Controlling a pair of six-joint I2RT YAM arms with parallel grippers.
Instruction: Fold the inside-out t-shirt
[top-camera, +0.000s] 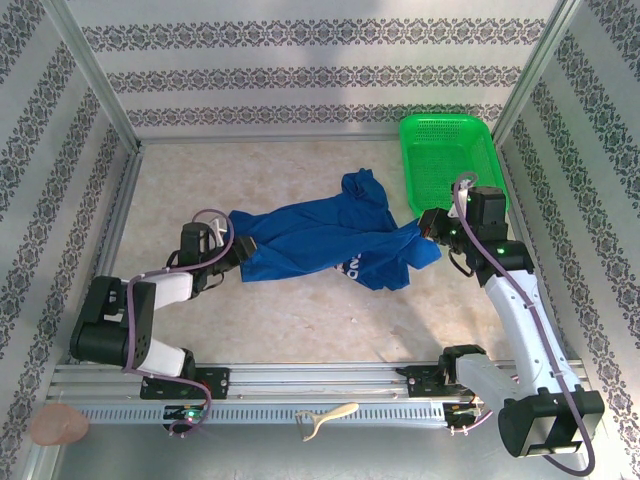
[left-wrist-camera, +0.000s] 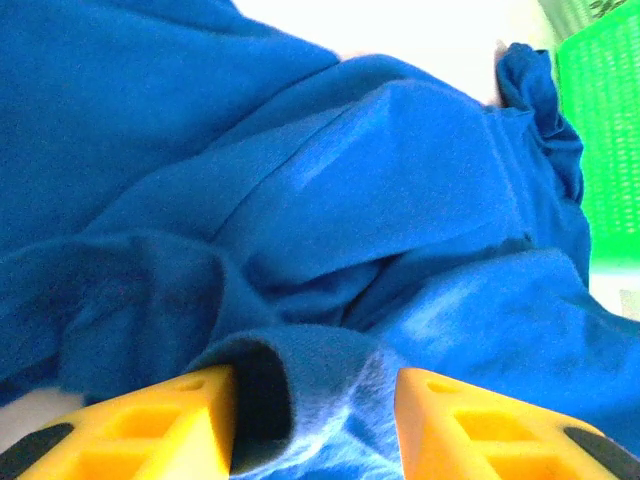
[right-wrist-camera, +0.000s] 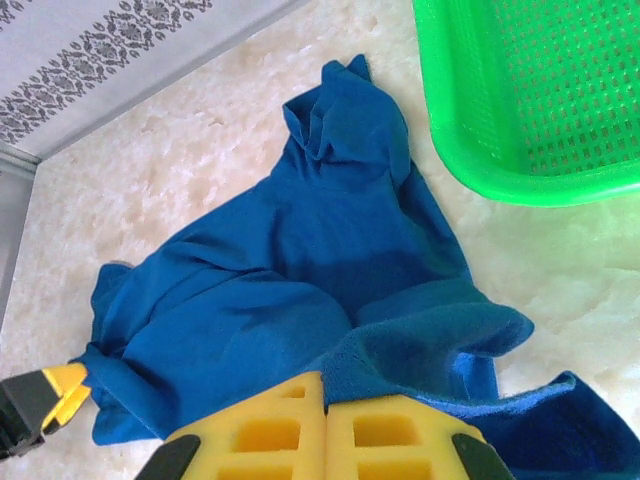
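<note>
The inside-out t-shirt lies bunched and stretched across the middle of the table, royal blue, with a bit of white lettering at its near edge. At the shirt's left end, my left gripper is open, and a rolled fold of the blue cloth lies between its yellow fingers. My right gripper is at the shirt's right end. Its yellow fingers are pressed together, shut on a thick edge of the shirt. The left gripper also peeks in at the lower left of the right wrist view.
A green mesh basket stands at the back right, just behind the right gripper, its rim close to the shirt. Patterned walls close the table in on three sides. A beige tool and a pinkish object lie by the front rail.
</note>
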